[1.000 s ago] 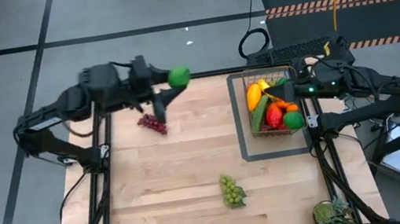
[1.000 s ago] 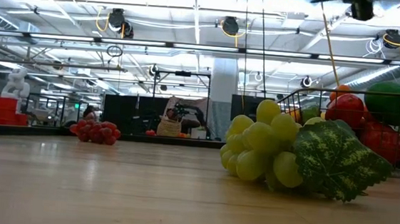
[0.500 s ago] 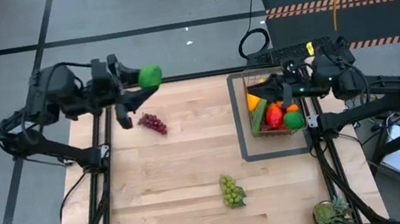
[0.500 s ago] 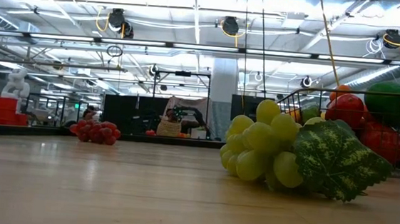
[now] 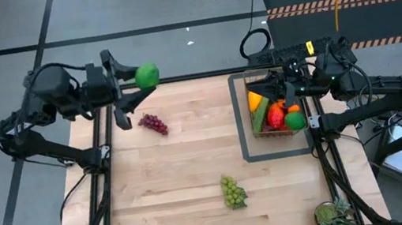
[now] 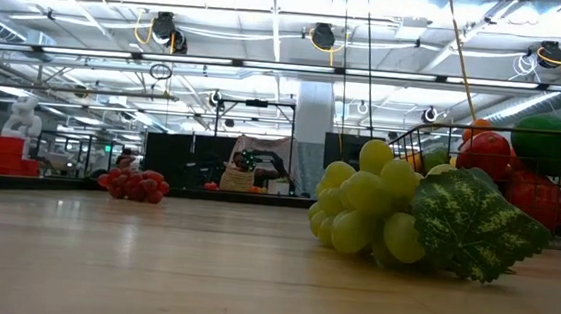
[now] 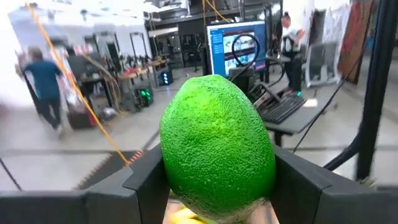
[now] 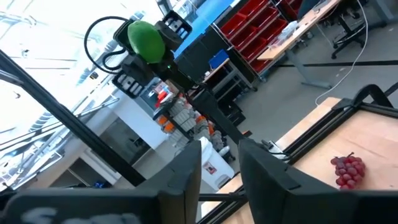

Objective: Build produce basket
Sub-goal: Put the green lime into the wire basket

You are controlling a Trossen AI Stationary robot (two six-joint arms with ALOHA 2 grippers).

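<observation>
1. basket (image 5: 274, 111): dark wire mesh with see-through sides, standing near the worktop's (image 5: 189, 194) far right corner, inside a flat dark tray frame (image 5: 248, 152).
2. basket contents, high view: a yellow piece (image 5: 255, 101) at the far left, a long green piece (image 5: 260, 116) beside it, an orange piece (image 5: 291, 106), a red piece (image 5: 274, 117) in the middle and a round green piece (image 5: 295, 121) at the near right; the fruit rises above the rim in the low view.
3. lime (image 7: 217, 146): bright green, oval, pebbled skin; clamped between the two fingers of the left gripper (image 5: 138, 84), which is raised over the worktop's far left edge.
4. right gripper (image 5: 281, 88): over the basket's far side; its fingers (image 8: 180, 180) stand close together with a narrow gap and nothing between them.
5. purple grapes (image 5: 154, 123): a small dark red cluster lying on the worktop near the far left corner, just on the near side of the left gripper.
6. green grapes (image 5: 233, 191): a pale yellow-green cluster with a mottled leaf (image 6: 476, 228), lying near the middle of the near edge, well apart from the basket.
7. leafy green item (image 5: 332, 216): at the near right corner, partly cut off.
</observation>
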